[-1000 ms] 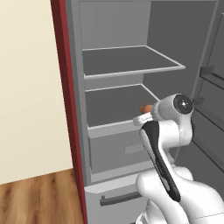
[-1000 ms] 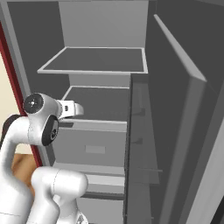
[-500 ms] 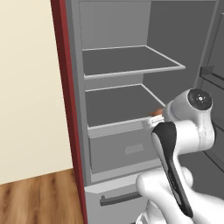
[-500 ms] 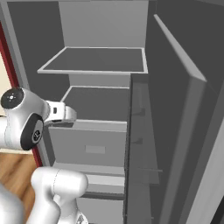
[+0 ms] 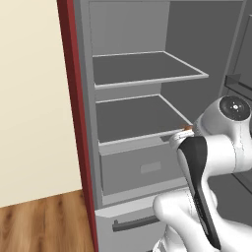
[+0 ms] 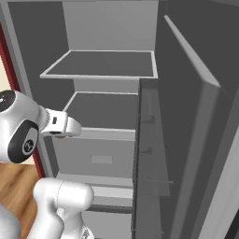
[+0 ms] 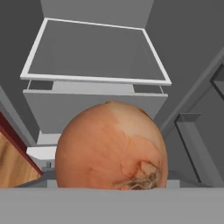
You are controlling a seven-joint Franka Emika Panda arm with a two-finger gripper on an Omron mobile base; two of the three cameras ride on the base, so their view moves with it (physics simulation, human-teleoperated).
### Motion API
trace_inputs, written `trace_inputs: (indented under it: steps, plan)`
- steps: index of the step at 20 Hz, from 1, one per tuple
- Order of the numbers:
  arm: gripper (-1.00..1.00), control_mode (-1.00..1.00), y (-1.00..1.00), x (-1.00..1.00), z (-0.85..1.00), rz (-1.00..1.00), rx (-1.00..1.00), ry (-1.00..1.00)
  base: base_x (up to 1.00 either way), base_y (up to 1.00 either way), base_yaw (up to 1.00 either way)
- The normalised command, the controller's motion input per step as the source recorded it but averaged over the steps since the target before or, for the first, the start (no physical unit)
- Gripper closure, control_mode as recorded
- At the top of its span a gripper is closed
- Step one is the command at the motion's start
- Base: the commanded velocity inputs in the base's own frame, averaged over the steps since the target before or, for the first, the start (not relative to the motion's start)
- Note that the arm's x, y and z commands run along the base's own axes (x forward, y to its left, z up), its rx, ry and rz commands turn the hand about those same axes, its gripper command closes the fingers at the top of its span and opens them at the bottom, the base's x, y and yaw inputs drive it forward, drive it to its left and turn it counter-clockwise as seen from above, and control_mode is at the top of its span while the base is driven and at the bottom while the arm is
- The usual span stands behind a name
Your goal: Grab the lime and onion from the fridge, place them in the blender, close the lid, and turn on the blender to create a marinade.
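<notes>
Gripping the onion (image 7: 112, 146) at lower centre, the gripper (image 6: 63, 133) risked knocking it loose against the fridge (image 6: 107, 77) shelf edge.

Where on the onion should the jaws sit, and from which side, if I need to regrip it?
Across the widest middle of the onion, one jaw on each smooth flank, coming straight along the hand's axis. It is nearly a ball, so its equator likely slips least; avoid the rough root tuft.

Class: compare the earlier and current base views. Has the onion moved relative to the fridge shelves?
Yes. The onion, carried in the gripper, has pulled back out from the fridge shelf front, toward the camera.
</notes>
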Motion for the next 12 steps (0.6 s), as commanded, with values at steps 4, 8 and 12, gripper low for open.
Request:
trace_inputs:
  steps: [4,8,12]
  plan:
    - [1.00,-1.00,0.00,0.00,0.00,0.00,0.00,0.00,0.00,0.00,0.00]
    - [1.00,1.00,0.00,0.00,0.00,0.00,0.00,0.00,0.00,0.00,0.00]
    - [1.00,1.00,0.00,0.00,0.00,0.00,0.00,0.00,-0.16,0.47,0.00]
